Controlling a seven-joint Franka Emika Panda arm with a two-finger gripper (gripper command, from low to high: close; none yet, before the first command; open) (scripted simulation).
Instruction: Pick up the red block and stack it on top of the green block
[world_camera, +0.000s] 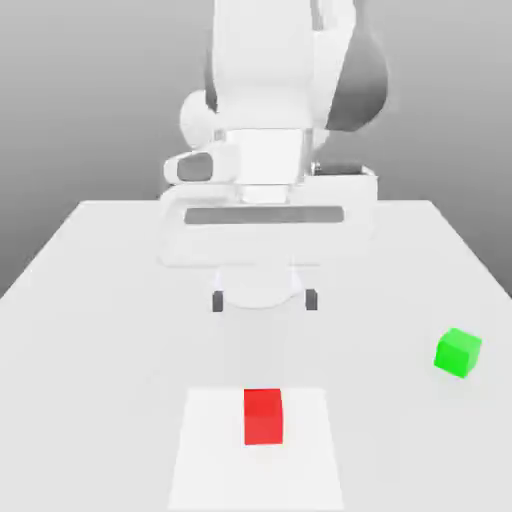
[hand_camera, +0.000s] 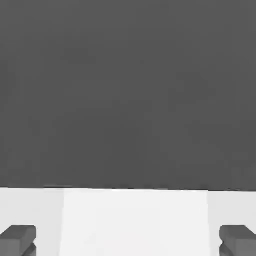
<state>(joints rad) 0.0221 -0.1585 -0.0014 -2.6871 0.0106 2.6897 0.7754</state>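
Gripper (world_camera: 265, 300) spread wide above the pale counter (world_camera: 110, 340), nothing between its two fingertips; released, by every sign. Red cube (world_camera: 263, 417) lies below the gripper in the exterior view and free of it, upright, on a white square patch (world_camera: 215, 470) of the counter. Green cube (world_camera: 458, 353) on the bare counter, well off to the gripper's side toward the exterior view's right, turned at an angle to the red one. Both small, plain, about alike in size. No stacking done; the step in hand looks to be the approach to the red cube. Depth is hard to judge from this angle, so whether the gripper stands directly over the cube or somewhat behind it, I can't say. That is the first risk: a straight descent on a misjudged line could bring a finger down on the cube's top or miss it altogether. Closing off-centre might nudge the block across the patch or pinch it near an edge, and it could then swing or slip on the lift. Carrying too low toward the green cube might knock that one away before the release. The green cube's skewed heading matters too: without a matching turn of the wrist, the red block would likely sit crosswise on so small a top, and letting go off-centre or too high could topple it.
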